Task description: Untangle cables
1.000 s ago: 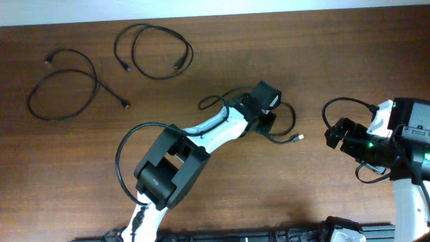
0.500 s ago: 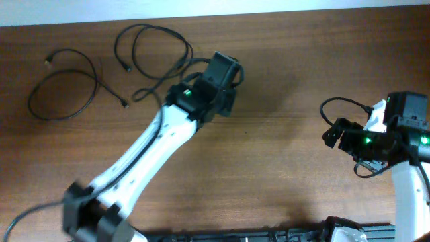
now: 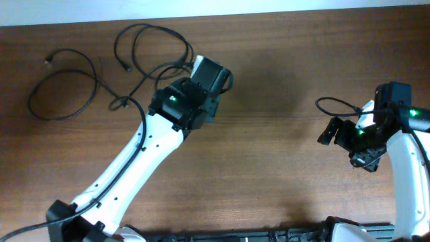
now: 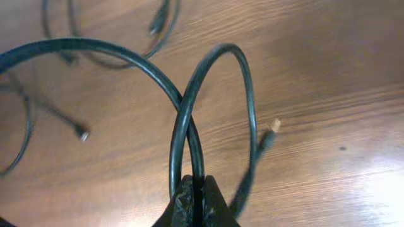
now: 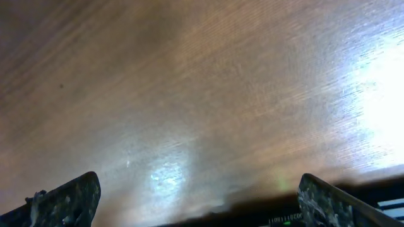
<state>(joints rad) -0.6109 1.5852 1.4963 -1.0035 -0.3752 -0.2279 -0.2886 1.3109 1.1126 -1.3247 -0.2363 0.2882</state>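
My left gripper is shut on a black cable and holds it above the table. The cable forms crossing loops in front of the jaws, and its light-tipped plug hangs to the right. In the overhead view it trails left toward the other cables. A second cable lies looped at the back. A third cable lies looped at the far left. My right gripper is open and empty over bare wood at the right.
The wooden table fills all views. The left arm stretches diagonally from the front left. The right arm's own thick wire loops beside its wrist. A dark strip runs along the table's front edge.
My left gripper has carried the cable from the table's middle to the back left, close to the other two cables. The right arm has shifted slightly.
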